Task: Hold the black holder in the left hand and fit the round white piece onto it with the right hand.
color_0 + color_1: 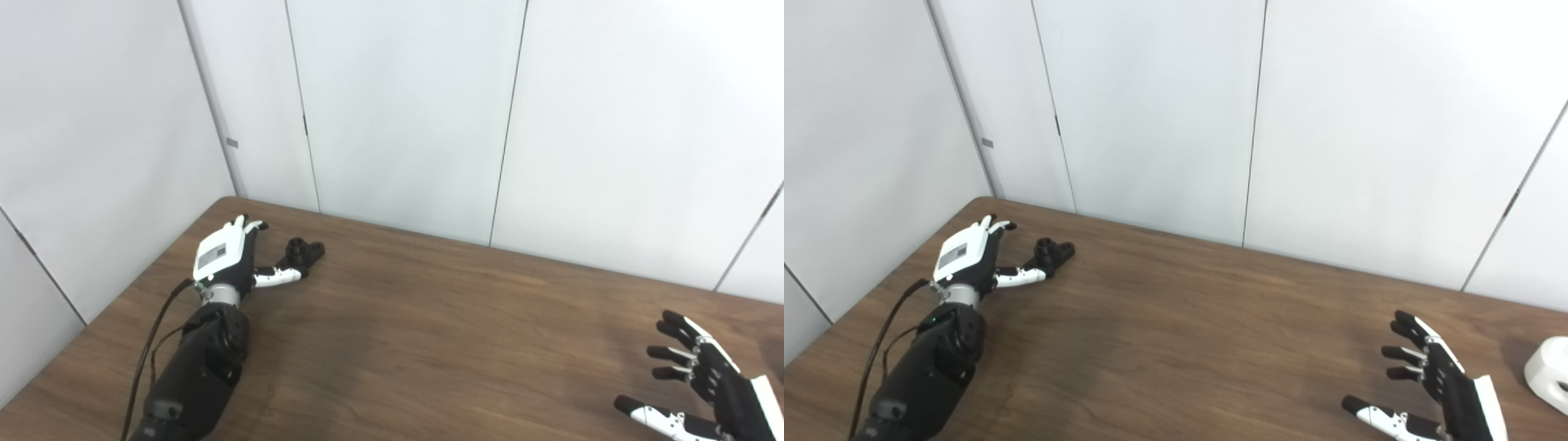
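The black holder lies on the brown table near its far left corner. My left hand rests open just left of it, with the thumb stretched toward the holder's near end; whether it touches I cannot tell. The round white piece sits on the table at the right edge, seen only in the right eye view and partly cut off. My right hand hovers open at the lower right, left of the white piece, fingers spread and holding nothing.
The wooden table runs up to white wall panels at the back and left. A black cable trails along my left forearm.
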